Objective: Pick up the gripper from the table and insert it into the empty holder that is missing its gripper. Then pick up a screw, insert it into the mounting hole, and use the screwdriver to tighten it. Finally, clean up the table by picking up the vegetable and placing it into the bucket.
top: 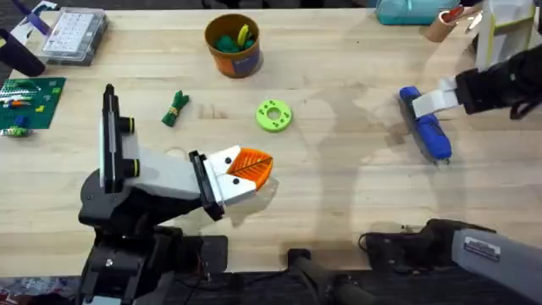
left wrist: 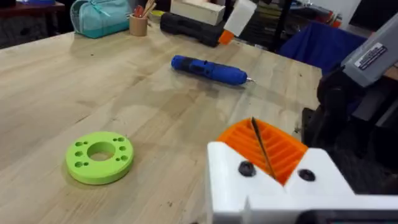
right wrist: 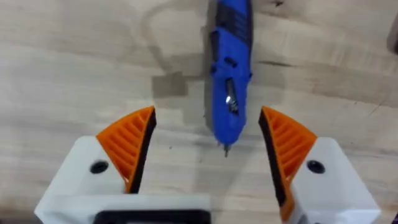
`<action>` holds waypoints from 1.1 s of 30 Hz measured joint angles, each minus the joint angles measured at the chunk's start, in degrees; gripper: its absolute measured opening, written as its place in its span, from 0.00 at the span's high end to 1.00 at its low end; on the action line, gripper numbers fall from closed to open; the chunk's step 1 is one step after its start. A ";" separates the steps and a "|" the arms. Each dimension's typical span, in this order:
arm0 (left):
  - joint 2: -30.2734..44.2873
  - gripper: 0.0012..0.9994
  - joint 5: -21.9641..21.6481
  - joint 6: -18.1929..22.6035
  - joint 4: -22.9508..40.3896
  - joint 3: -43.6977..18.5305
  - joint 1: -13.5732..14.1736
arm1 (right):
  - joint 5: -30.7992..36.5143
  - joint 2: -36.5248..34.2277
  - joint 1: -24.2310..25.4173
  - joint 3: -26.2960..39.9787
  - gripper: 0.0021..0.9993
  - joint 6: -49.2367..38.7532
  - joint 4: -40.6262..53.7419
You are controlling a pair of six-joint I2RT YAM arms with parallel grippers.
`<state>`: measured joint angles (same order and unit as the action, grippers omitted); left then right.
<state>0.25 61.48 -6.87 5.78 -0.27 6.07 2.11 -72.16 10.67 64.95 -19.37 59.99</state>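
My right end effector (right wrist: 208,155) hangs spread wide over the screwdriver (right wrist: 228,68). It looks rigid, smooth and slippery, so I'd clamp mid-barrel.

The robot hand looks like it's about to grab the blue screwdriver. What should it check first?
1. Right gripper open wide enough for the screwdriver: ok, pads spread on both sides.
2. Screwdriver lined up between the pads: ok, its tip end sits about in the middle.
3. Screwdriver lying flat and free on the table: ok, nothing touching it.
4. Left gripper out of the way: ok, pads together, far from the screwdriver.
5. Screw already in the mounting hole: cannot tell.
6. Vegetable put in the bucket: not ok, it lies on the table.
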 joint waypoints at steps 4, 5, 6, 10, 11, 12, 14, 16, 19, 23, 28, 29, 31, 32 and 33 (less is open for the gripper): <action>0.00 0.99 0.00 0.00 0.00 0.00 0.00 | 0.00 -3.44 1.32 0.00 0.00 -3.39 -5.72; 0.00 0.99 0.00 0.00 0.00 0.00 0.00 | 0.01 -4.46 1.45 0.00 0.00 -4.60 -7.08; 0.00 0.99 0.00 0.00 0.00 0.00 0.00 | 0.02 -5.50 1.51 0.00 0.00 -5.81 -8.36; 0.00 0.99 0.00 0.00 0.00 0.00 0.00 | 0.02 -9.59 1.52 -0.02 0.00 -9.26 -13.39; 0.00 0.99 0.00 0.00 0.00 0.00 0.00 | 0.02 -10.66 1.52 -0.02 0.00 -9.80 -14.46; 0.00 0.99 0.00 0.00 0.00 0.00 0.00 | 0.01 -11.76 1.52 -0.02 0.00 -10.29 -15.10; 0.00 0.99 -0.01 0.00 0.00 0.00 0.00 | 0.00 -13.80 1.52 -0.02 0.00 -11.17 -15.24; -0.01 0.99 0.00 0.00 0.00 0.00 0.00 | 0.00 -16.09 1.52 -0.02 0.00 -12.10 -15.28; 0.00 0.99 0.00 0.00 0.00 0.00 0.00 | 0.00 -19.70 1.52 -0.04 0.00 -13.24 -16.11; 0.00 0.99 -0.01 0.00 0.00 0.00 0.00 | 0.02 -24.39 1.52 -0.04 0.01 -14.14 -16.92; 0.00 0.99 0.00 0.00 0.00 0.00 0.00 | 0.02 -27.89 1.60 -0.07 0.02 -14.08 -17.26; 0.00 0.99 0.01 0.00 0.00 0.00 0.00 | -0.01 -28.20 1.67 -0.07 0.02 -14.00 -17.44; -0.02 0.99 0.00 0.00 0.00 0.00 0.00 | -0.17 -28.31 1.97 -0.07 0.01 -13.81 -17.59; 0.00 0.99 0.01 0.00 0.00 0.00 0.00 | -0.31 -28.31 2.18 -0.07 0.01 -13.72 -17.54; 0.00 0.99 0.00 0.00 0.00 0.00 0.00 | -0.46 -28.32 2.43 -0.07 0.00 -13.62 -17.55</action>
<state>0.25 61.49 -6.87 5.78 -0.27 6.07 1.65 -100.47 13.10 64.88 -32.99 42.44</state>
